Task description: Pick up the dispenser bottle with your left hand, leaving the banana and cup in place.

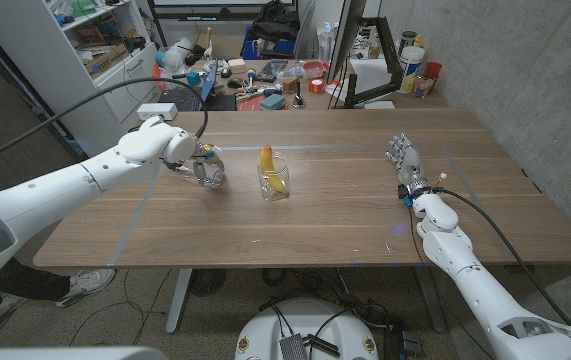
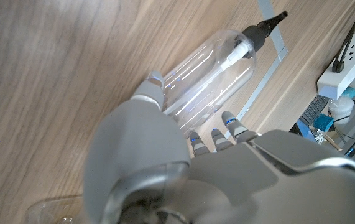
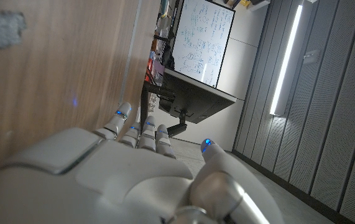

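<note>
The clear dispenser bottle (image 2: 208,71) with a black nozzle lies on its side on the wooden table (image 1: 365,225), left of centre (image 1: 210,172). My left hand (image 1: 170,143) is over it and open around it, thumb (image 2: 152,90) on one side and fingers (image 2: 227,121) on the other. A clear cup (image 1: 274,178) with a banana (image 1: 270,165) standing in it sits just right of the bottle, apart from the hand. My right hand (image 1: 405,160) is held on its edge above the table's right side, fingers apart and holding nothing.
A white power strip (image 1: 157,110) sits at the table's far left corner with a black cable running to my left arm. Behind the table are a cluttered bench (image 1: 265,85) and a shelf (image 1: 95,40). Tape lines (image 1: 130,225) cross the tabletop.
</note>
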Robot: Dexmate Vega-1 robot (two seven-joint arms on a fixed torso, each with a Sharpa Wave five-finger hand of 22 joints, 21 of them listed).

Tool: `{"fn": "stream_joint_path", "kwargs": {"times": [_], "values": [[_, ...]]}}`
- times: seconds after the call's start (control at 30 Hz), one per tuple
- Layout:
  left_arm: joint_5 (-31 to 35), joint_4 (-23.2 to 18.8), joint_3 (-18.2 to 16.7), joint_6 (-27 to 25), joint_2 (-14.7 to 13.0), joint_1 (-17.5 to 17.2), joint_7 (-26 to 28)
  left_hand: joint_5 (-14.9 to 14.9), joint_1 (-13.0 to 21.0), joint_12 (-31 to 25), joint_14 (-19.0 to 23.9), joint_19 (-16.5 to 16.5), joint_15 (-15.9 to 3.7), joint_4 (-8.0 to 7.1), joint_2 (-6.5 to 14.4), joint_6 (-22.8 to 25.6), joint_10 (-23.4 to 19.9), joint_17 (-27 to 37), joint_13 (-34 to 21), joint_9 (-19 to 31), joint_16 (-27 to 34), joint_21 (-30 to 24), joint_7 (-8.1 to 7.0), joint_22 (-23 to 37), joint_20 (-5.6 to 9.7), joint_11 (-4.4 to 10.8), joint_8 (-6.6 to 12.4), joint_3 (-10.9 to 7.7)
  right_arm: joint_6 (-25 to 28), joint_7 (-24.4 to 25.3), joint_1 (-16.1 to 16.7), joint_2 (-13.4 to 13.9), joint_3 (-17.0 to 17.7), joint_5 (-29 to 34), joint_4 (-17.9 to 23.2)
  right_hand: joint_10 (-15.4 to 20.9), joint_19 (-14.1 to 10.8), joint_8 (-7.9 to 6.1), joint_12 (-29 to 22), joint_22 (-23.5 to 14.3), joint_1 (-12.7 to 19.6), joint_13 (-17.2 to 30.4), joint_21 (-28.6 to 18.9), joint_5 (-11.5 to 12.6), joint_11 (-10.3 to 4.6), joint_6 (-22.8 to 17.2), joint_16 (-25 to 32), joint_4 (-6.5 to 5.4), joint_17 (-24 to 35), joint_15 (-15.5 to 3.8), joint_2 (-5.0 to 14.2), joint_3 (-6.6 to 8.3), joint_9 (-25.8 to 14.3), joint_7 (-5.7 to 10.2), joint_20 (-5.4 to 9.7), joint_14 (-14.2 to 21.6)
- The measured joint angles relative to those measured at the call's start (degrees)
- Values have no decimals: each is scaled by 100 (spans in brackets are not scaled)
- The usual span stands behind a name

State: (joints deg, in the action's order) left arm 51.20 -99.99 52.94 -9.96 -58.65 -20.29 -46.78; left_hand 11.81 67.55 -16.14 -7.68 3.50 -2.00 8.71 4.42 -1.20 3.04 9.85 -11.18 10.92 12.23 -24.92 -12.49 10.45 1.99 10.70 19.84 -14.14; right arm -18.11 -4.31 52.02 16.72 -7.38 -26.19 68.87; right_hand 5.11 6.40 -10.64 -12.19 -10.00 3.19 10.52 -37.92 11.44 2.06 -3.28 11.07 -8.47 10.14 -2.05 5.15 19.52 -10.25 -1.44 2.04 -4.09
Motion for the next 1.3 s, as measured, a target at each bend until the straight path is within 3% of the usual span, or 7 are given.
{"fn": "stream_joint_path", "kwargs": {"times": [0.33, 0.53, 0.7, 0.8, 0.9, 1.03, 1.3], "values": [[62, -42, 2, -4, -23, -58, 72, -89, 359, -105, 1313, -1089, -7, -1, -146, 409, -1251, 1, 26, 0, 54, -261, 0, -40, -2, 92, -73, 65, -14, 45, 37, 12, 3, 35, 51, 0, -31, 0, 0, 0, 0, 0, 22, 0, 0, 0, 0, 0, 0, 0, 0, 0, 0, 0, -31, 0], [66, -40, -19, -47, -24, -97, 125, -115, 498, 34, 2568, -1950, -31, -33, -223, 629, -2253, 12, 54, 2, 75, -497, 10, -49, -30, 102, -284, 129, -17, 84, 61, 27, 5, 66, 98, 0, -64, 0, 0, 0, 0, 0, 22, 22, 0, 0, 0, 24, 0, 0, 0, -24, 0, 0, 1, 0], [48, -37, -51, -75, -29, -140, 201, -107, 593, 268, 3581, -2515, -40, -40, -305, 1523, -3044, 36, 47, 0, 14, -945, 86, -46, -565, -83, -254, 162, -17, 106, 73, 40, 5, 89, 128, 0, -64, 0, 0, 1, 0, 0, 44, 22, 0, 0, 0, 24, 0, 0, 0, -23, 0, 0, 1, 0], [40, -51, -62, -88, -42, -162, 248, -85, 593, 290, 4012, -2831, -31, -52, -305, 2204, -3442, 80, 25, 13, 5, -1161, 150, -46, -680, -244, -109, 174, -17, 113, 76, 43, 5, 101, 137, 0, -64, 0, 0, 0, 0, 0, 44, 22, 0, 0, 0, 24, 0, 0, 0, -23, 0, 0, 1, 0], [30, -88, -82, -109, -67, -197, 319, -76, 593, 295, 4248, -3001, 25, -52, -306, 2645, -3757, 122, 2, 16, 73, -1301, 184, -46, -773, -296, -9, 174, -17, 119, 80, 48, 5, 110, 147, 0, -63, 0, 0, 1, 0, 0, 44, 22, 0, 0, 0, 24, 0, 0, 0, -23, 0, 0, 1, 0], [33, -127, -95, -126, -90, -225, 375, -76, 608, 282, 4333, -3055, 39, -53, -322, 2724, -3846, 124, -40, 39, 75, -1336, 226, -46, -781, -311, 113, 175, -17, 120, 86, 52, 5, 115, 152, 0, -63, 0, 0, 1, 0, 0, 44, 22, 0, 0, 0, 24, 1, 0, 0, -23, 0, 0, 1, 0], [66, -244, -153, -202, -157, -292, 486, -76, 636, 281, 4413, -3086, 62, -60, -350, 2777, -3905, 124, -44, 43, 74, -1357, 237, -46, -795, -315, 185, 183, -17, 122, 106, 63, 5, 122, 160, 0, -63, 0, 0, 1, 0, 0, 68, 22, 0, 0, 0, 24, 1, 0, 0, -23, 0, 0, 1, 0]]}}
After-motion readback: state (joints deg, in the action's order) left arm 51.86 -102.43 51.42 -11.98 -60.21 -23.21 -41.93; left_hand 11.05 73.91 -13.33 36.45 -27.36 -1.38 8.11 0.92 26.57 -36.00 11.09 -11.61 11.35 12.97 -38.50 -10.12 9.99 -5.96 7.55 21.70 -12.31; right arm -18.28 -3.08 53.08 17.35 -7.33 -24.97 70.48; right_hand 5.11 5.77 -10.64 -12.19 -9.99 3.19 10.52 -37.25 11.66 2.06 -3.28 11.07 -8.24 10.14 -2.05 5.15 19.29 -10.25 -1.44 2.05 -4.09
